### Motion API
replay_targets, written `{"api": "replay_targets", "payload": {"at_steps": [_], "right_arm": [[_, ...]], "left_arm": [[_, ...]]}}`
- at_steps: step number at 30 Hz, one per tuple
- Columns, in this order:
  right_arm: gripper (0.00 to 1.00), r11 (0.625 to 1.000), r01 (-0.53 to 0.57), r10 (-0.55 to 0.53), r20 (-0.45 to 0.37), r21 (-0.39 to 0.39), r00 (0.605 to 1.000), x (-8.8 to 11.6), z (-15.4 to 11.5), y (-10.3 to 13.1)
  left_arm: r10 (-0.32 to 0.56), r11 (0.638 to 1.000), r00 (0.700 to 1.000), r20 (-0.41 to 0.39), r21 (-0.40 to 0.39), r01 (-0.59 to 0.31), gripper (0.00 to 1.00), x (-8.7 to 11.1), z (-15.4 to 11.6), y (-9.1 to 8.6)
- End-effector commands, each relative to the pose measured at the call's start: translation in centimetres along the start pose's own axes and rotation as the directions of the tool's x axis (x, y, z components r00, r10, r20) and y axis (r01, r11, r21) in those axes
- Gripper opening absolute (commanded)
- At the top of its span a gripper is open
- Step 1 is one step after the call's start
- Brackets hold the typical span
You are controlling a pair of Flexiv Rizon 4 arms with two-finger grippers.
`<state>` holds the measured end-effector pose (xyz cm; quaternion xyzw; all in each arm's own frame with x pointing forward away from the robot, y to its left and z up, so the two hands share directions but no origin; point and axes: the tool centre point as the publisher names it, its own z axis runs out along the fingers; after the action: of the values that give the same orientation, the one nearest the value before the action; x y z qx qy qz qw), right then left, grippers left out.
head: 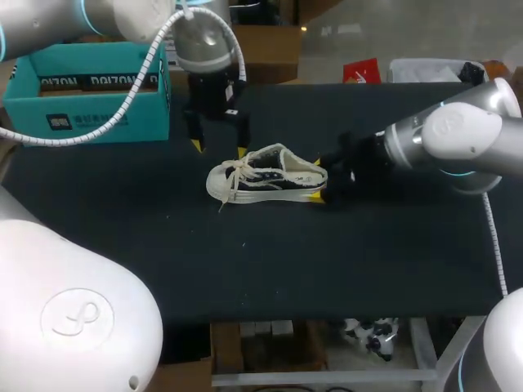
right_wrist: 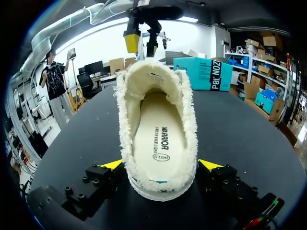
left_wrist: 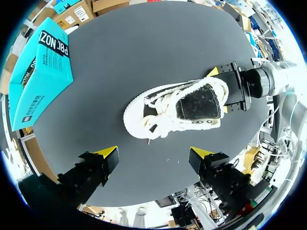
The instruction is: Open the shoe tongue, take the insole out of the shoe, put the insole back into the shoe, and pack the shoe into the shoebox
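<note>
A black and white canvas shoe (head: 265, 175) lies on its sole mid-table, toe to the left, laces loose. Its white insole (right_wrist: 158, 139) lies inside, seen through the opening. My right gripper (head: 320, 181) is open at the heel, one finger on either side of it (right_wrist: 160, 165), not pressing it. My left gripper (head: 219, 149) hangs open above and behind the toe end, clear of the shoe (left_wrist: 154, 153). From the left wrist the shoe (left_wrist: 177, 108) shows below, with the right gripper (left_wrist: 219, 91) at its heel. The left gripper (right_wrist: 142, 42) shows beyond the toe in the right wrist view.
A teal shoebox (head: 86, 94) stands at the table's back left, also seen beside the left gripper (left_wrist: 41, 72) and beyond the shoe (right_wrist: 208, 72). The black table (head: 270, 261) is bare in front of the shoe.
</note>
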<state>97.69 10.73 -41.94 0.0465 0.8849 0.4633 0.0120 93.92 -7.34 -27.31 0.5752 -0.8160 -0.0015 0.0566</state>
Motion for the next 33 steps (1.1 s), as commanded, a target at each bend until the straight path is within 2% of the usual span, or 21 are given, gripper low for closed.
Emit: {"api": "replay_targets", "payload": {"at_steps": [1,10,12,13,17,21,28,33], "right_arm": [[1.00,1.000,0.001,-0.002,-0.012,-0.016,1.000,-0.5,0.6,-0.3],[1.00,0.999,0.013,-0.014,-0.022,-0.036,1.000,-0.8,1.1,-0.2],[0.13,0.999,0.015,-0.016,-0.023,-0.037,1.000,-0.8,1.2,-0.2],[0.00,0.999,0.017,-0.018,-0.024,-0.037,1.000,-0.8,1.3,-0.3],[0.00,0.999,0.021,-0.023,-0.028,-0.044,0.999,-0.8,1.5,-0.3],[0.00,0.999,0.019,-0.020,-0.026,-0.041,0.999,-0.7,1.7,-0.2],[0.00,0.999,0.019,-0.020,-0.026,-0.041,0.999,-0.7,1.7,-0.2],[0.00,0.999,0.019,-0.020,-0.026,-0.041,0.999,-0.7,1.7,-0.2]], "left_arm": [[-0.004,1.000,1.000,0.000,0.000,0.004,1.00,0.2,0.2,-0.2],[-0.025,1.000,1.000,0.005,-0.004,0.025,1.00,0.6,0.6,-0.6],[-0.028,1.000,1.000,0.006,-0.004,0.028,1.00,0.8,0.4,-0.6],[-0.028,1.000,1.000,0.008,-0.003,0.028,1.00,1.0,0.3,-0.6],[-0.014,1.000,1.000,0.024,-0.003,0.014,1.00,2.2,-0.2,-0.8],[-0.009,1.000,0.999,0.047,-0.009,0.010,1.00,3.9,-0.6,-1.8],[-0.071,0.997,0.987,0.146,-0.012,0.074,1.00,6.8,0.1,-3.6],[-0.088,0.995,0.983,0.158,-0.028,0.094,1.00,7.5,0.7,-4.8]]}}
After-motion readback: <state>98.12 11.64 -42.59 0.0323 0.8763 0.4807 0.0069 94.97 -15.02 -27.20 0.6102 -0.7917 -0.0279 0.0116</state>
